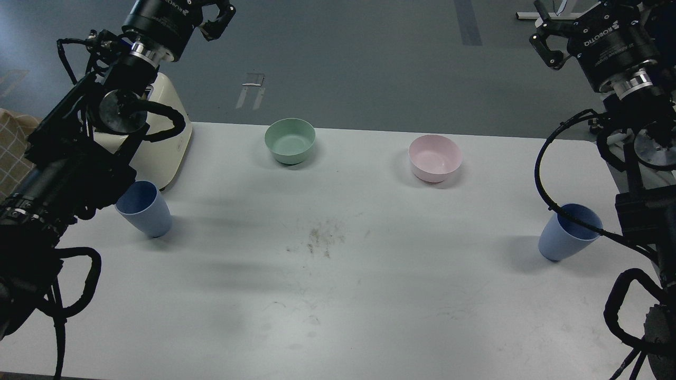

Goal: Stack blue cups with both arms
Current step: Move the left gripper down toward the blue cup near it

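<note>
Two blue cups stand upright on the white table (338, 295). The left blue cup (145, 211) is at the left edge, its rim partly behind my left arm. The right blue cup (565, 235) is at the right edge, and a black cable crosses its rim. My left gripper (214, 13) is raised high beyond the table's back left and cut by the frame top. One splayed finger shows and nothing is held. My right gripper (544, 32) hangs high at the back right, open and empty. Both grippers are far above and behind the cups.
A mint-green bowl (290, 140) and a pink bowl (434, 157) sit near the table's back edge. A cream appliance (171, 132) stands at the back left, just behind the left cup. Dark scuff marks (319, 237) mark the table's middle. Loose arm cables hang along both sides.
</note>
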You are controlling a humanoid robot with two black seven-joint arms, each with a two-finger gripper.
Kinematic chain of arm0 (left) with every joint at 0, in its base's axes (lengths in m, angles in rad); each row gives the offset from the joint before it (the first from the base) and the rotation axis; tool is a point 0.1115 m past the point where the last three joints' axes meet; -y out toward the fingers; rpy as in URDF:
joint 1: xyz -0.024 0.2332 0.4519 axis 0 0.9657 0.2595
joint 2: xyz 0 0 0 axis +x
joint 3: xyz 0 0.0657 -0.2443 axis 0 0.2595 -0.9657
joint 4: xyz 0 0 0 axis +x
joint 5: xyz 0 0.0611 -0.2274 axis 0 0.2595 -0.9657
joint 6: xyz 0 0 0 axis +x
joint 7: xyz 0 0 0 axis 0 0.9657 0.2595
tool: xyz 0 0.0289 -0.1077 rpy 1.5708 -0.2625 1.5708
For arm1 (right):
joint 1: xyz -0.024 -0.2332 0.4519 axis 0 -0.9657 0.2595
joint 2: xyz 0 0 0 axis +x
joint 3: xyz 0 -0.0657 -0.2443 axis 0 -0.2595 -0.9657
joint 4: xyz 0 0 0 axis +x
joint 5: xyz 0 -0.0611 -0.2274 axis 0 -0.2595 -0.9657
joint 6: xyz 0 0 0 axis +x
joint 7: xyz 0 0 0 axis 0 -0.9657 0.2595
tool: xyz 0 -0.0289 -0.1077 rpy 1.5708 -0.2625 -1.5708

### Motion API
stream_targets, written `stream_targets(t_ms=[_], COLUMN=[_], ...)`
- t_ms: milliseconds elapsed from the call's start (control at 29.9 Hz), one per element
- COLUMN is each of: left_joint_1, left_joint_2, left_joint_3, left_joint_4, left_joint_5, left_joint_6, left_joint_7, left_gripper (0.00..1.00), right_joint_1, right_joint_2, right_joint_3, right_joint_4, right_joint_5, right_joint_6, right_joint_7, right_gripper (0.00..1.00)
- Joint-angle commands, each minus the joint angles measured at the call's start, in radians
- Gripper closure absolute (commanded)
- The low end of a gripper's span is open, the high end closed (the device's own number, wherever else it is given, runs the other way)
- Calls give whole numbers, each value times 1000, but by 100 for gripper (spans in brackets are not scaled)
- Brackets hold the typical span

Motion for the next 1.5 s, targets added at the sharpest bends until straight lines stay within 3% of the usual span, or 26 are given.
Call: stream_targets(t_ms=[0,434,635,702,802,902,1036,1103,1169,1236,1470], left_joint_1=[-2,3,13,33,101,218,357,392,434,441,474], left_joint_2=[5,2,25,72,141,274,406,440,520,569,633], left_joint_3=[4,5,5,10,28,50,40,30,30,40,48], left_joint_4=[-2,-2,-25,-87,-199,-392,-534,-568,-630,-654,-657], left_joint_5=[2,9,23,58,101,130,230,291,452,590,1096], left_joint_6=[1,16,-14,-2,33,75,110,119,122,127,138], left_joint_7=[1,6,-17,-40,-42,-42,-45,-52,-107,-141,-148], left_gripper=[2,2,2,2,2,2,3,4,13,14,14], right_joint_1=[-8,-40,-41,-41,-45,-58,-68,-74,-83,-92,-94], right_joint_2=[1,-10,-11,-13,-17,-20,-31,-33,-33,-33,-30], right_joint_3=[1,3,9,10,20,40,49,49,49,55,75], right_joint_4=[8,57,57,57,57,57,59,59,60,62,86], right_joint_5=[0,0,0,0,0,0,0,0,0,0,0], right_joint_6=[1,1,1,1,1,1,1,1,1,1,1], right_joint_7=[4,3,3,3,3,3,3,3,3,3,3], right_gripper=[0,0,0,0,0,0,0,0,0,0,0])
